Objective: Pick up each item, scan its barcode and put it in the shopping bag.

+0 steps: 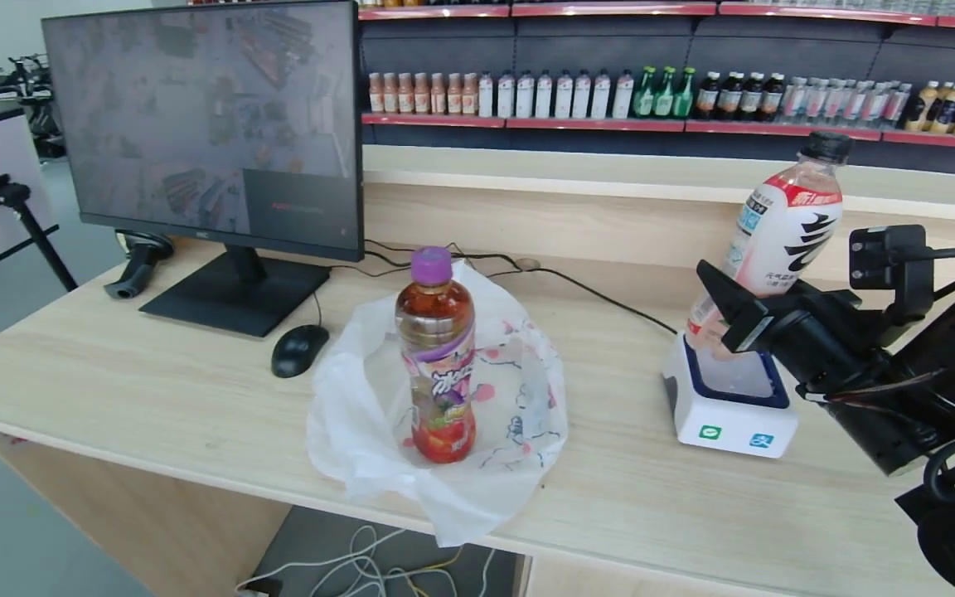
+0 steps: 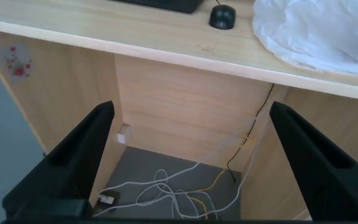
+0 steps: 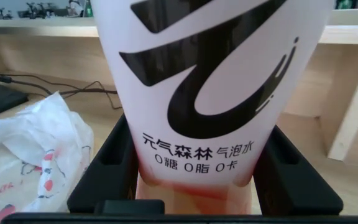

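Observation:
My right gripper (image 1: 730, 311) is shut on a pale pink drink bottle (image 1: 776, 240) with a black cap, held tilted just above the white barcode scanner (image 1: 726, 406) at the table's right. Up close, the bottle's white label (image 3: 204, 93) sits between the black fingers (image 3: 107, 165). A red-orange drink bottle (image 1: 438, 356) with a purple cap stands upright inside the white plastic shopping bag (image 1: 361, 414) at the table's middle. My left gripper (image 2: 191, 168) hangs open below the table's front edge, holding nothing; the bag (image 2: 316, 28) lies on the tabletop above it.
A monitor (image 1: 212, 124) stands at the back left with a black mouse (image 1: 299, 348) beside its base and a handheld scanner (image 1: 138, 265) further left. Cables (image 1: 577, 286) run along the back. Shelves of bottles (image 1: 610, 95) lie behind the counter. Loose wires (image 2: 179, 193) lie under the table.

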Available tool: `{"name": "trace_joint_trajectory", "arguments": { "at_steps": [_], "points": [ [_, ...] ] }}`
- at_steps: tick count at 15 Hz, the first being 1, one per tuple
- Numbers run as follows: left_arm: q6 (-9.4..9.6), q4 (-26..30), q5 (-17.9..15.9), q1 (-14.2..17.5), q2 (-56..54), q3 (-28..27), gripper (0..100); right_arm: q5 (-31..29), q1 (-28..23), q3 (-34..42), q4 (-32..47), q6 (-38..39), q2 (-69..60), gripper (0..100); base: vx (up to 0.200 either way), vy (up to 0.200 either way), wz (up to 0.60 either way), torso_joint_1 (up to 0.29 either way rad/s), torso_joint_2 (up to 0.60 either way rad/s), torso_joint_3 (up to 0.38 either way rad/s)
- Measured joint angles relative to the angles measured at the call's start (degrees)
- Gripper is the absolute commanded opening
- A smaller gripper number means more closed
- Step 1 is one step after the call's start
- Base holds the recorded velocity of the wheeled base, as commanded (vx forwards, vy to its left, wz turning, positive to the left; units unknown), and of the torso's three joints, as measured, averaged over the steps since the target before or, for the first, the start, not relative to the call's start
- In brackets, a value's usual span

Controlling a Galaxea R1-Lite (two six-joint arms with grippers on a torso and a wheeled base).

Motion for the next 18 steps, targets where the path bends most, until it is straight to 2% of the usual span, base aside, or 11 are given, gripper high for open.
{"name": "trace_joint_trajectory", "arguments": {
  "at_steps": [6, 7, 9, 11, 12, 14, 16, 18],
  "points": [
    [0.02, 0.0, 0.0, 0.0, 0.0, 0.0, 100, 2.0, -1.0, -0.6, -0.1, -1.0, -1.3, 0, 0.0, 0.0, 0.0, 0.0, 0.0, 0.0],
    [-0.05, 0.0, 0.0, 0.0, 0.0, 0.0, 100, 4.6, -1.7, -0.2, 0.3, -2.4, -2.0, 0, 0.0, 0.0, 0.0, 0.0, 0.0, 0.0],
    [-0.06, 0.0, 0.0, 0.0, 0.0, 0.0, 100, 15.8, -6.4, 0.3, 0.1, -8.2, -3.7, 0, 0.0, 0.0, 0.0, 0.0, 0.0, 0.0],
    [-0.05, 0.0, 0.0, 0.0, 0.0, 0.0, 100, 26.9, -13.0, 1.1, 0.1, -17.9, -5.2, 0, 0.0, 0.0, 0.0, 0.0, 0.0, 0.0],
    [-0.06, 0.0, 0.0, 0.0, 0.0, 0.0, 100, 29.7, -15.4, 2.4, 0.0, -22.6, -5.8, 0, 0.0, 0.0, 0.0, 0.0, 0.0, 0.0],
    [-0.11, 0.0, 0.0, 0.0, 0.0, 0.0, 100, 34.0, -18.7, 5.1, 0.1, -28.4, -6.9, 0, 0.0, 0.0, 0.0, 0.0, 0.0, 0.0],
    [-0.13, 0.0, 0.0, 0.0, 0.0, 0.0, 100, 34.4, -19.5, 7.3, 0.0, -30.8, -7.4, 0, 0.0, 0.0, 0.0, 0.0, 0.0, 0.0],
    [-0.13, 0.0, 0.0, 0.0, 0.0, 0.0, 100, 35.4, -19.7, 9.8, 0.2, -37.2, -7.8, 0, 0.0, 0.0, 0.0, 0.0, 0.0, 0.0]
  ]
}}
